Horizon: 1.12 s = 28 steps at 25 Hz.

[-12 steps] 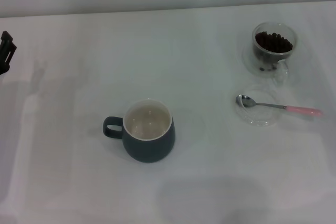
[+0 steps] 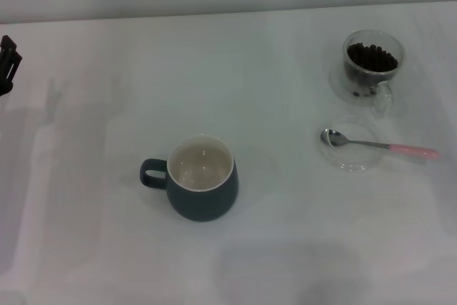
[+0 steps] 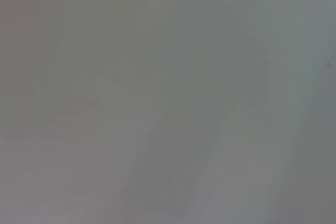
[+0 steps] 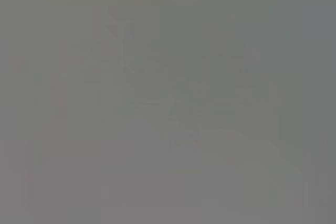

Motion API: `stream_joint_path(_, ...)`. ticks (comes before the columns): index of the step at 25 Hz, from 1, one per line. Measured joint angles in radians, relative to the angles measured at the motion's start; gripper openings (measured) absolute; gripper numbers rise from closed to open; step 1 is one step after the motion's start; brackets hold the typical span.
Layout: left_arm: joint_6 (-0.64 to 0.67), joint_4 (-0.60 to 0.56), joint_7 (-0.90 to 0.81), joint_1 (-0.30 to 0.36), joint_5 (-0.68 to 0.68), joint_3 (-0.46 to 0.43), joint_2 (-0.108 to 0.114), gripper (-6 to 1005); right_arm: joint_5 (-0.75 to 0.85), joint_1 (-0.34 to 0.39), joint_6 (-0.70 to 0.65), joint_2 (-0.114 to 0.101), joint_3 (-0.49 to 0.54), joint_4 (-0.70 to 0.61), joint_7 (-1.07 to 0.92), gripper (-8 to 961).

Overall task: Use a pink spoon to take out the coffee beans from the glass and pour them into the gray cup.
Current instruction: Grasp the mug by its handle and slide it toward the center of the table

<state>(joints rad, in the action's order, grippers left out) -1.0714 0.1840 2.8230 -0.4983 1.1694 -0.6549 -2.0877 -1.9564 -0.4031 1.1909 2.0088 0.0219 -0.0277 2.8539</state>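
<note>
Pink spoon (image 2: 378, 145) lies bowl-on-saucer just before the glass (image 2: 370, 64) — reachable; left tool (image 2: 7, 66) parked far left, opening indiscernible.

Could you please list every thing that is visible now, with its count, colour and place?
gray cup: one, dark gray-blue outside, cream-white inside, near the middle of the table, handle toward the robot's left, looks empty.
glass: one, clear, far right part of the table.
coffee beans: a heap, dark brown, inside the glass.
saucer: one, clear glass, on the right, nearer the robot than the glass.
pink spoon: one, silver bowl and pink handle, lying across the saucer, handle pointing right.
table: one, white, under everything.
left claw: one, black, at the left edge of the head view, far from everything.
right claw: not in view.
</note>
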Motion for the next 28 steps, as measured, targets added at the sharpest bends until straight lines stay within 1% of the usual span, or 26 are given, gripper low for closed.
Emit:
stream_joint_path(6, -0.021, 0.000, 0.001, 0.013, -0.006, 0.009, 0.000, 829, 0.003, -0.004, -0.012, 0.001, -0.003, 0.000, 0.016, 836)
stream_joint_path(9, -0.045, 0.005, 0.001, 0.031, -0.017, 0.012, 0.000, 829, 0.004, 0.001, -0.012, 0.001, -0.004, 0.004, 0.015, 836)
stream_joint_path(11, -0.106, 0.016, 0.001, 0.076, -0.059, 0.013, 0.000, 829, 0.004, 0.004, -0.011, 0.001, -0.005, 0.010, 0.014, 836)
stream_joint_path(15, -0.171, 0.016, 0.001, 0.128, -0.096, 0.013, 0.000, 829, 0.004, 0.009, -0.009, 0.001, -0.005, 0.013, 0.010, 836)
stream_joint_path(17, -0.193, 0.016, 0.000, 0.153, -0.130, 0.014, 0.002, 829, 0.004, 0.011, -0.008, 0.001, -0.005, 0.014, 0.008, 835)
stream_joint_path(18, -0.209, 0.012, 0.000, 0.173, -0.168, 0.014, 0.004, 829, 0.004, 0.012, -0.008, 0.001, -0.005, 0.014, 0.008, 835)
stream_joint_path(24, -0.242, -0.015, -0.002, 0.234, -0.286, 0.014, 0.006, 830, 0.004, 0.011, -0.007, 0.001, -0.005, 0.024, 0.007, 835)
stream_joint_path(28, -0.297, -0.033, 0.000, 0.270, -0.348, 0.014, 0.006, 830, 0.004, 0.010, -0.006, 0.001, -0.005, 0.026, 0.007, 834)
